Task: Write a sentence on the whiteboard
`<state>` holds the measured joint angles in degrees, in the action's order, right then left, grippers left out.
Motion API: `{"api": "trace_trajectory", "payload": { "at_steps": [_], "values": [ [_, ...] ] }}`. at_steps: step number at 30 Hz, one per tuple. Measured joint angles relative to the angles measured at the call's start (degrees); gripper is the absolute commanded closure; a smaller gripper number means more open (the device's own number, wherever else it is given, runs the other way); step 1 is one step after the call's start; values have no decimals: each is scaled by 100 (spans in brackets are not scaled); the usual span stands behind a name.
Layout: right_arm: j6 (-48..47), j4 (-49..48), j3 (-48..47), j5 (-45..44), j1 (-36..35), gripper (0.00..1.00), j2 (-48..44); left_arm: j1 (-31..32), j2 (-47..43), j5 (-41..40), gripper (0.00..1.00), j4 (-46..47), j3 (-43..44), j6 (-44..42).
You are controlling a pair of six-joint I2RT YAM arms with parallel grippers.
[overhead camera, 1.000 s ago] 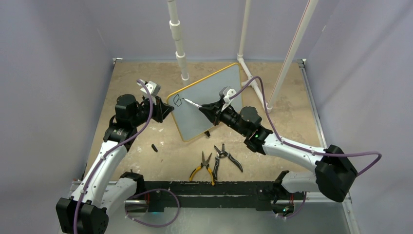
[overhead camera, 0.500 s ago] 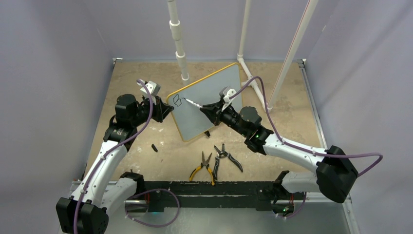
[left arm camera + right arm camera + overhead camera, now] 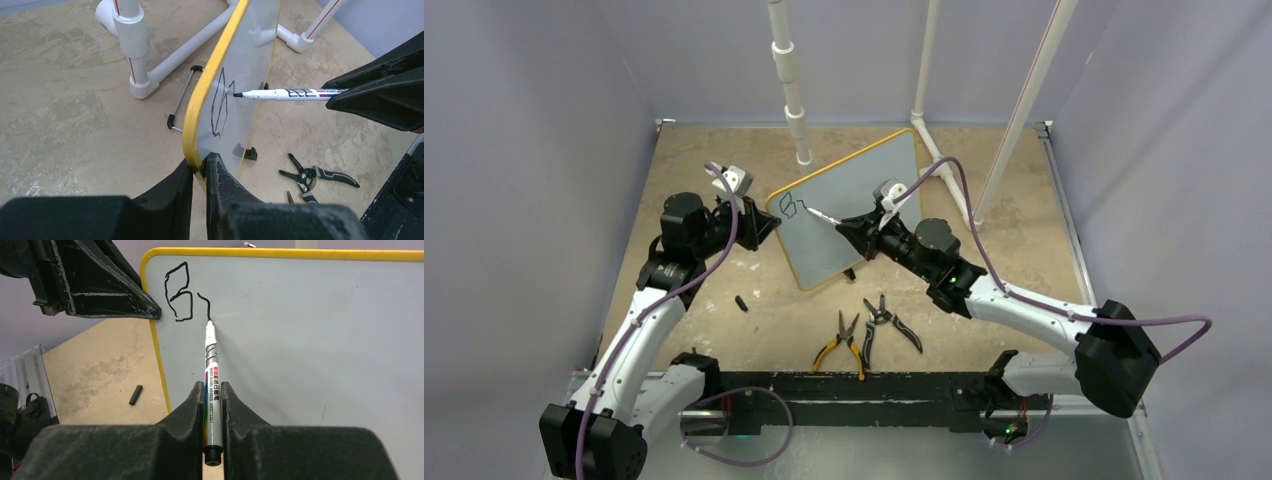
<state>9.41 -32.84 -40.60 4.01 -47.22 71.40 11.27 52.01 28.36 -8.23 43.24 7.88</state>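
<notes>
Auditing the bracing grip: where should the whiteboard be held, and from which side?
Pinch the whiteboard at its yellow rim, coming from the left, as the left gripper does: the thin panel stands propped, so jaws straddle it, leaving the face free for the marker.

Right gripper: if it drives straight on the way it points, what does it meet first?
Likely the whiteboard: the marker in the right gripper has its tip on the board, beside the first drawn letter.
</notes>
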Motion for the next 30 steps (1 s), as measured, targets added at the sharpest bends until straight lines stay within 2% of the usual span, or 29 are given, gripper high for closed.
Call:
{"api": "trace_trajectory", "payload": {
  "at_steps": [30],
  "values": [
    [46, -275, 0, -50, 0, 100, -17, 0, -2, 105, 100, 26, -4, 2]
  ]
}}
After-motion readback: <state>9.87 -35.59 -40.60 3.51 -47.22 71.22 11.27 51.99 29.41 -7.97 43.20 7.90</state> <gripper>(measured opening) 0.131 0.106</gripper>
